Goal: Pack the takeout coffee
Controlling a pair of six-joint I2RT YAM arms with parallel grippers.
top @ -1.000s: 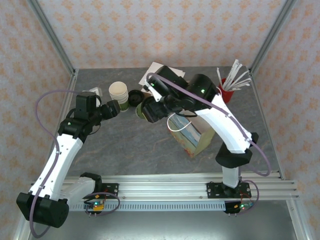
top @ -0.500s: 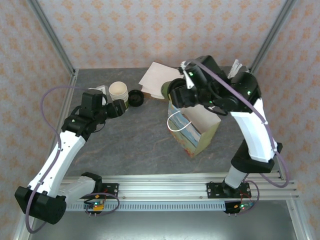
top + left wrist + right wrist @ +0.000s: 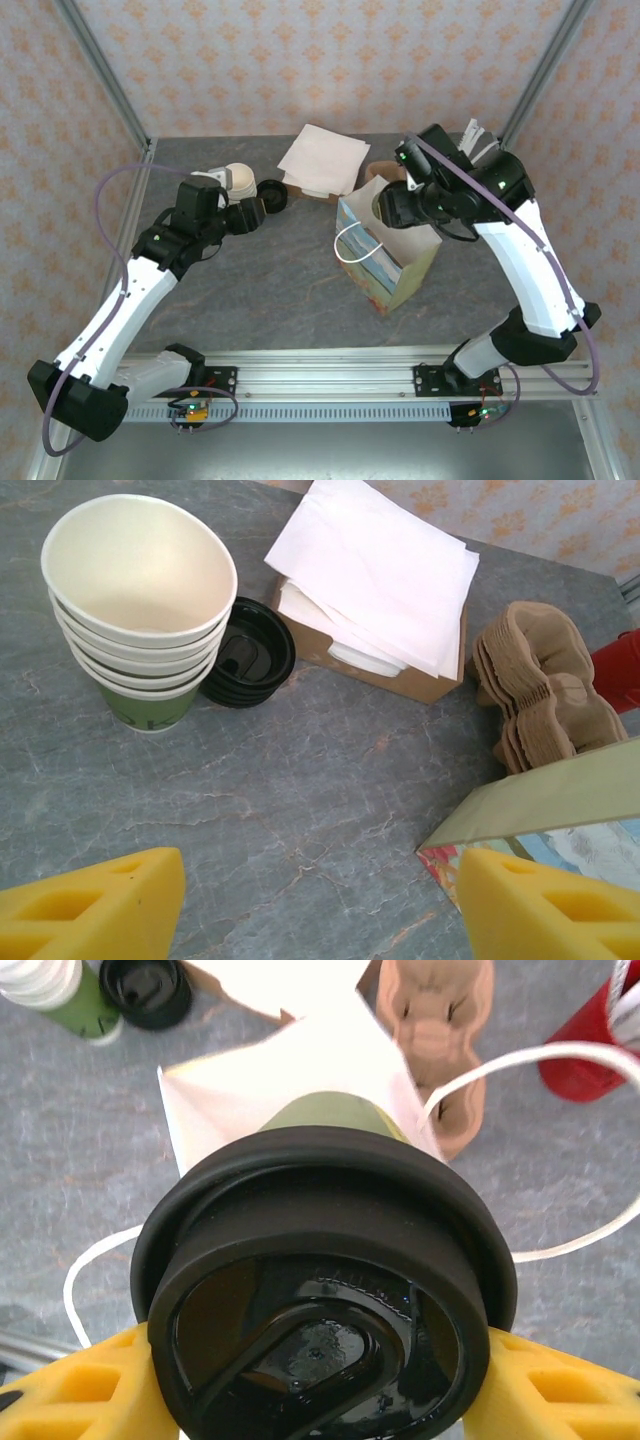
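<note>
- Now your takeout coffee (image 3: 320, 1290) sits gripped between the yellow fingers (image 3: 85, 1395) of your right gripper (image 3: 320, 1400), with its black lid facing the wrist camera and its green side showing behind the lid
- From above, you see it hanging over the open mouth of the paper bag (image 3: 378, 268); you cannot tell whether its base is past the rim
- The bag stands upright on the grey table (image 3: 280, 290), and its white cord handle (image 3: 560, 1160) loops outward
- Your left gripper (image 3: 320, 910) hovers over bare table, its jaws spread wide with nothing between them
- Beyond it stands a stack of lidless cups (image 3: 140, 610), with black lids (image 3: 250, 655) touching its base
- White napkins (image 3: 375, 565) lie in a cardboard box, and brown cup carriers sit just beside the bag
</note>
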